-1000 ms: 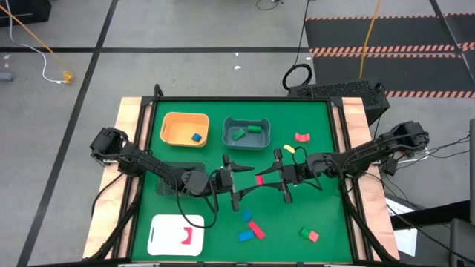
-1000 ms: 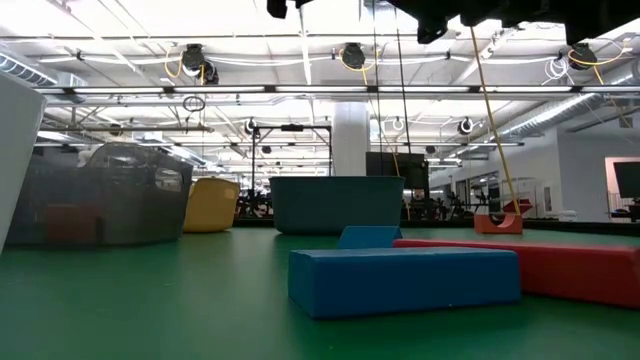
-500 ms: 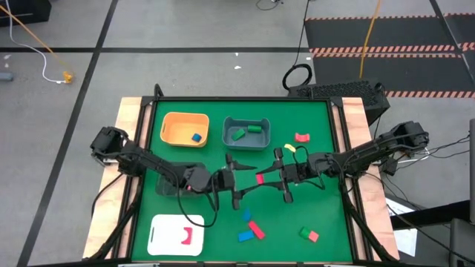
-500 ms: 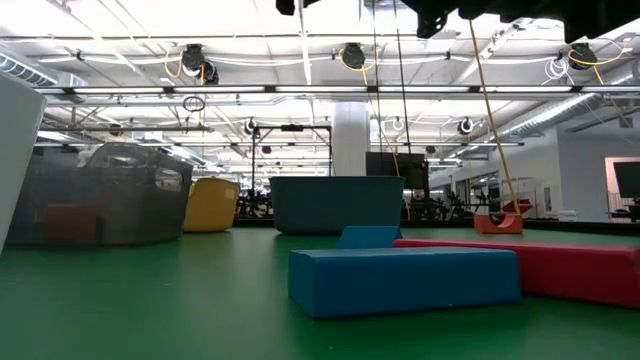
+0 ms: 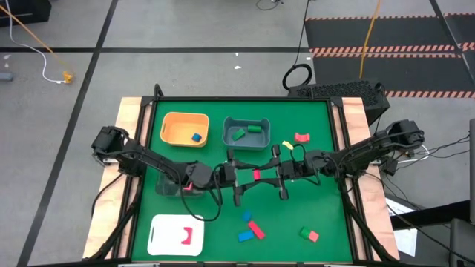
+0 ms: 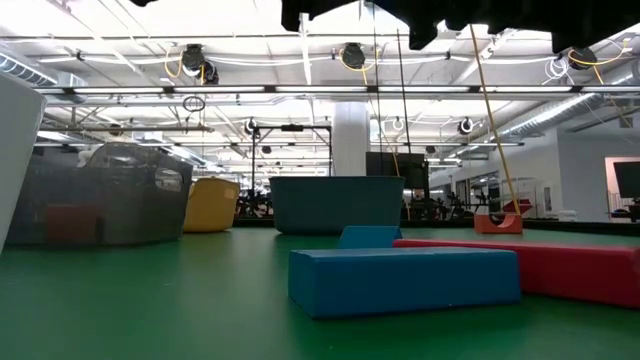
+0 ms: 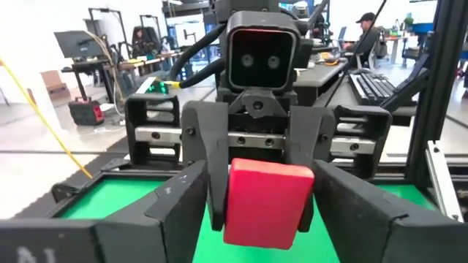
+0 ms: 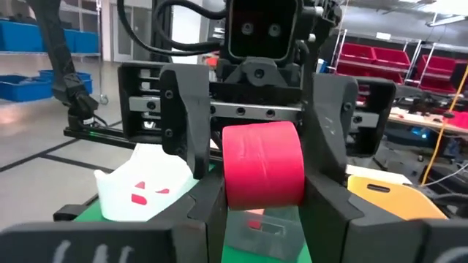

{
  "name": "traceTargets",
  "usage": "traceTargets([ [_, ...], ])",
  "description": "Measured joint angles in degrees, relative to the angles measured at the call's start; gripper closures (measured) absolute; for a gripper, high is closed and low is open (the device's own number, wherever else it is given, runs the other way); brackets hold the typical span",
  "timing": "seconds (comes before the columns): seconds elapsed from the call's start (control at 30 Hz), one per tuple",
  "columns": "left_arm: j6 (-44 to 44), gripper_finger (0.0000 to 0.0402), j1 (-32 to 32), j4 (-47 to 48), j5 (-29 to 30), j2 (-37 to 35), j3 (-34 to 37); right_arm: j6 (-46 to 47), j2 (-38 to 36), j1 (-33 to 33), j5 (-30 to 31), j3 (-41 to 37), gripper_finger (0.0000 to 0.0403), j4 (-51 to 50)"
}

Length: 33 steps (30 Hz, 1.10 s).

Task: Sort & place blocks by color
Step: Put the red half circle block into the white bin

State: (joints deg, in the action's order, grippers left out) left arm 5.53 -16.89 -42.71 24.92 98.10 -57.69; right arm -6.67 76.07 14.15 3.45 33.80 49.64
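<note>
We see the green table [image 5: 319, 119] with wooden strips along both sides. Its far right corner lies bare. The white tray [image 5: 167, 230] sits at the near left, and the orange bin [image 5: 172, 119] and grey bin [image 5: 226, 133] stand along the far edge. Both arms meet at the table's centre, above the mat. The right gripper [image 5: 270, 176] is narrow, pinching a red block [image 5: 257, 175] (clearly clamped in both wrist views). The left gripper [image 5: 245, 177] faces it with its fingers [image 8: 183, 124] spread wider than the block, flanking it with a gap. Loose blocks [image 5: 251, 227] lie near the front edge, others [image 5: 301, 137] beside the grey bin.
</note>
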Motion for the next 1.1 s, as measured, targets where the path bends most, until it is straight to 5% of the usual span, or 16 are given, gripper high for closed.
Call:
traceTargets([
  [0.3,3.65,0.0213,-0.43,-0.62,0.40,0.00,0.00,6.29,0.04,-0.10,-0.04,0.00,0.0285,0.65],
  [0.87,-0.70,0.0219,-0.47,1.05,-1.08,-0.02,0.00,7.03,0.07,-0.33,-0.46,0.00,0.0285,-0.78],
  [1.1,-2.57,0.0266,-0.82,1.44,-1.99,-0.02,0.00,7.22,0.04,-0.28,-0.39,0.00,0.0285,-1.82],
])
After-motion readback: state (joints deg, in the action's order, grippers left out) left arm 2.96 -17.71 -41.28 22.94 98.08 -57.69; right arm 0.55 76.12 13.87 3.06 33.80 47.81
